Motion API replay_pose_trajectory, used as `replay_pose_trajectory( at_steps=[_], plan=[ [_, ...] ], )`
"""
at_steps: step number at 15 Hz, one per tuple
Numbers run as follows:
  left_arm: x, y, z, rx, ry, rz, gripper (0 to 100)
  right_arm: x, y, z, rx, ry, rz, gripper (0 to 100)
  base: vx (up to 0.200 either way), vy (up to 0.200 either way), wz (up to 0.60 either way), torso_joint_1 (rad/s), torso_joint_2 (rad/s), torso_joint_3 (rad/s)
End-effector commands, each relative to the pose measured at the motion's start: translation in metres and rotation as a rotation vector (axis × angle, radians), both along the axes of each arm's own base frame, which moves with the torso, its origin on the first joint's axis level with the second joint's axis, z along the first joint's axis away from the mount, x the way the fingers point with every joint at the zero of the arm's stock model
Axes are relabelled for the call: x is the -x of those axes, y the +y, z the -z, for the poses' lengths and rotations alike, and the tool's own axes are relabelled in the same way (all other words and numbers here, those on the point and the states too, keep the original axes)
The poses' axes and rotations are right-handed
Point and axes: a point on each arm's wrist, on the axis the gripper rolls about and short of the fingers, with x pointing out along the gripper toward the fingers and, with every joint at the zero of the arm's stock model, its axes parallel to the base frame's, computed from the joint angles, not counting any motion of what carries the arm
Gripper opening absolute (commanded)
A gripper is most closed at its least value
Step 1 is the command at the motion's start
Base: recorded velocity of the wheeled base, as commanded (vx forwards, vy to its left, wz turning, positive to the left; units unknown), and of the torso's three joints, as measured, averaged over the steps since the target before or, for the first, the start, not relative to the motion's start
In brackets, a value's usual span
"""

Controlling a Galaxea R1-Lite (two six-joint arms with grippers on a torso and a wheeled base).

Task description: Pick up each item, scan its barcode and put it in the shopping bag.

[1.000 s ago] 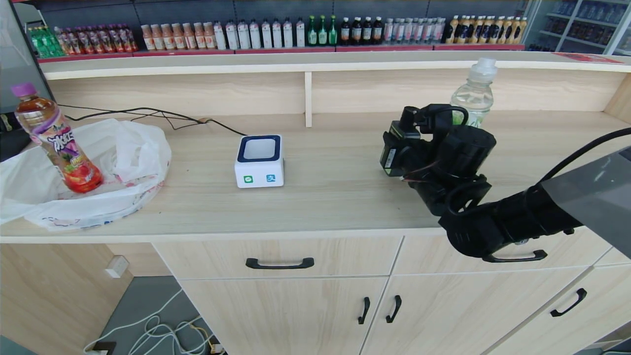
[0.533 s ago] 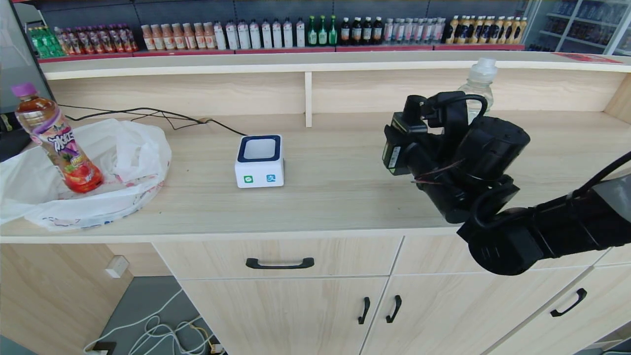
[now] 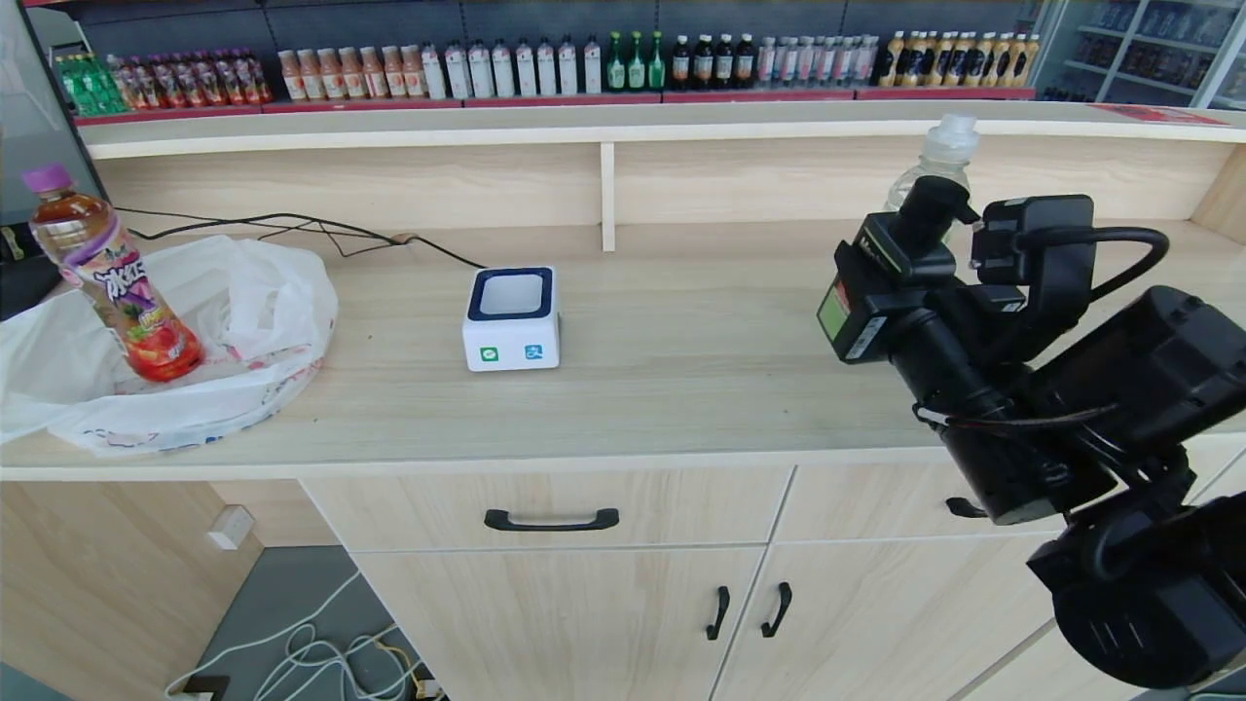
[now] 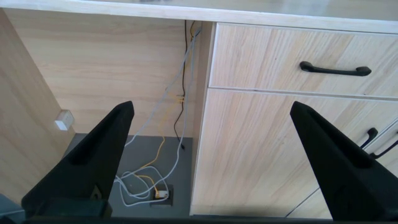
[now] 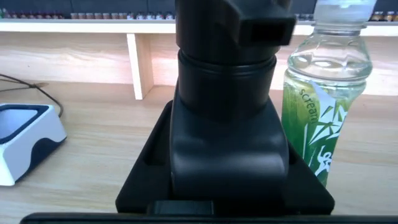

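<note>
A clear water bottle (image 3: pixel 939 161) with a green label (image 5: pixel 323 106) stands at the back right of the wooden counter (image 3: pixel 681 389). My right gripper (image 3: pixel 925 209) hangs just in front of it, its black body (image 5: pixel 227 124) beside the bottle. The white scanner (image 3: pixel 512 317) with a dark-rimmed window sits mid-counter (image 5: pixel 25 140). At the left, a red tea bottle with a purple cap (image 3: pixel 112 277) stands in the white shopping bag (image 3: pixel 243 331). My left gripper (image 4: pixel 211 162) is open and holds nothing, above the level of the counter top, facing the cabinet front.
Black cables (image 3: pixel 292 226) run along the back left of the counter. A raised ledge (image 3: pixel 604 131) with an upright divider (image 3: pixel 607 195) borders the back. Drawers with black handles (image 3: pixel 551 520) lie below, and loose cables (image 4: pixel 149 180) lie on the floor.
My right arm has swung to the right and turned its wrist, bringing the gripper up in front of the clear bottle. The bag, tea bottle and scanner have stayed put.
</note>
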Motion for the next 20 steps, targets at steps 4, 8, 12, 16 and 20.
replay_pose_trajectory(
  at_steps=[4,8,12,16,20],
  plan=[
    [0.0,0.0,0.0,0.0,0.0,0.001,100,0.028,0.016,-0.01,-0.025,-0.025,-0.109,0,0.0,0.0,0.0,0.0,0.0,0.0],
    [0.0,0.0,0.0,0.0,0.0,0.001,100,0.051,0.042,-0.009,-0.093,-0.001,-0.26,0,0.0,0.0,0.0,0.0,0.0,0.0],
    [0.0,0.0,0.0,0.0,0.0,0.001,100,0.074,0.062,-0.009,-0.117,0.01,-0.379,0,0.0,0.0,0.0,0.0,0.0,0.0],
    [0.0,0.0,0.0,0.0,0.0,0.001,100,0.08,0.067,-0.005,-0.053,0.008,-0.384,0,0.0,0.0,0.0,0.0,0.0,0.0],
    [0.0,0.0,0.0,0.0,0.0,0.001,100,0.08,0.082,-0.003,0.125,-0.059,-0.331,0,0.0,0.0,0.0,0.0,0.0,0.0]
  ],
)
